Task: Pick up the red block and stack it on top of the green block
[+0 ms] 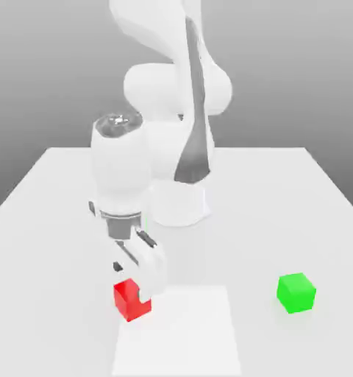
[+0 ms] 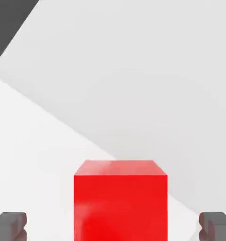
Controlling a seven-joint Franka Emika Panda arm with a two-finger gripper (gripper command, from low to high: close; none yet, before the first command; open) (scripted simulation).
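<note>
Gripper apparently straddles red block, unclosed.

Exterior view facing the arm from across the table, slightly raised, hand view close above the red block, shared by both

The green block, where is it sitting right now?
The green block sits on the white table at the exterior view's right, apart from the red block under the hand.

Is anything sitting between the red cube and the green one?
No. In the exterior view, only bare white table separates the red block from the green block.
</note>
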